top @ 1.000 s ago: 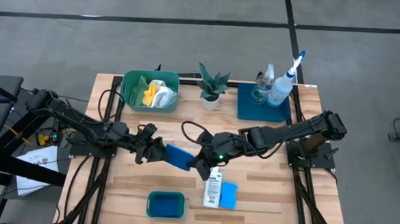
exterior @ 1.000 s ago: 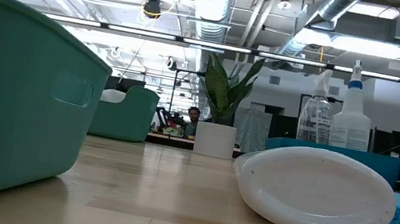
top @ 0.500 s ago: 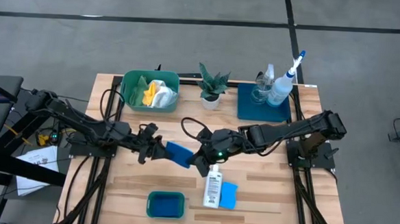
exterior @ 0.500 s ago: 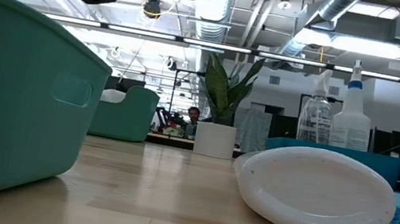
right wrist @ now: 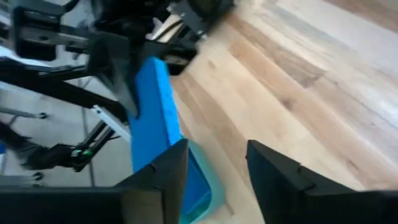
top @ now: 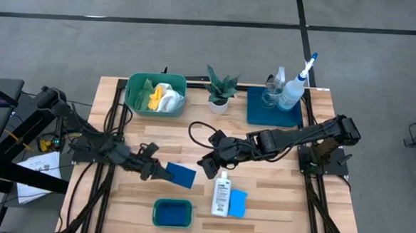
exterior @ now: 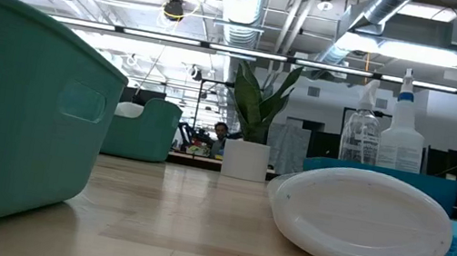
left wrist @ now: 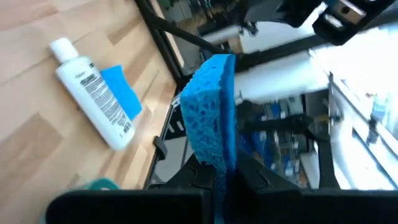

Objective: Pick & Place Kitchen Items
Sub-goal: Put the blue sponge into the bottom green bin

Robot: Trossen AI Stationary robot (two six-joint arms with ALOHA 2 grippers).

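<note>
My left gripper (top: 165, 171) is shut on a blue sponge (top: 181, 175) above the table's near middle, just beyond the near green tub (top: 171, 213). My right gripper (top: 207, 164) hangs open a short way to the sponge's right, its fingers (right wrist: 168, 168) apart with nothing between them. A white bottle (top: 221, 193) lies on its side on the wood, and a second blue sponge (top: 238, 202) lies flat beside it. White and yellow cloths (top: 162, 97) sit in the far green tub. Two spray bottles (top: 289, 89) stand on the dark blue tray (top: 262, 112). My left gripper pinches the blue sponge between its two fingers at the sponge's left end (left wrist: 217, 163), on its two broad faces. The fingers come about level from the table's left. The rest of the sponge (left wrist: 214, 106) sticks out ahead of them, about flat, lifted clear of the table.
A small potted plant (top: 220, 94) stands at the far middle between the far tub (top: 134, 91) and the tray. Bare wood lies at the near right and near left. Cables loop over the table beside both arms.
The sponge has passed from my right gripper to my left. My left gripper has swung toward the table's near edge with it and has rolled. My right gripper has let go and stays where it was, now apart from the sponge.
</note>
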